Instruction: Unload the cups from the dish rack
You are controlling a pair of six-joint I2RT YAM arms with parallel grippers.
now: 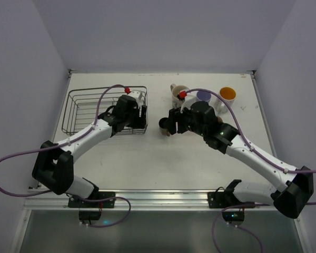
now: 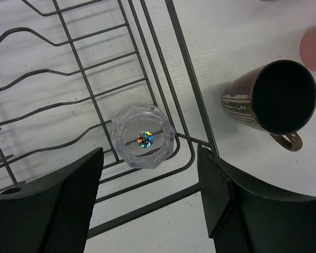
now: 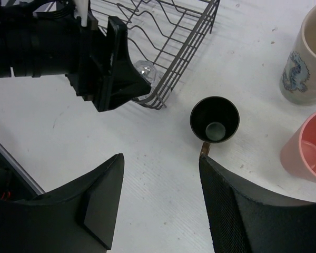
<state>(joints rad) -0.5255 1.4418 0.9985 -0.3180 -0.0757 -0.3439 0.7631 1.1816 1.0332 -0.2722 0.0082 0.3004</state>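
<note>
Standing upright in the near right corner of the rack (image 1: pixel 66 113), the glass (image 2: pixel 143 138) rests on the wire floor close against the corner wires. The left jaws hang just over it, spread, one finger on either side. The left wrist view shows a gap between the glass and each finger, so nothing is pinched. The rack itself sits on the table (image 1: pixel 147 158) toward the far left corner.

Outside the rack, near the middle of the table, the brown cup (image 3: pixel 215 120) stands upright, just beside the rack's near right corner. Its handle is turned toward the right jaws. Those jaws are spread too, and the cup lies just beyond their tips, untouched.

The cream mug (image 3: pixel 300 68), printed with a blue figure, stands toward the far edge. The salmon tumbler (image 3: pixel 305 153) is near it, and both are apart from the brown cup. Farther right along the far edge are the lavender tumbler (image 1: pixel 204 96) and a pale mug with an orange inside (image 1: pixel 227 94), close together.
</note>
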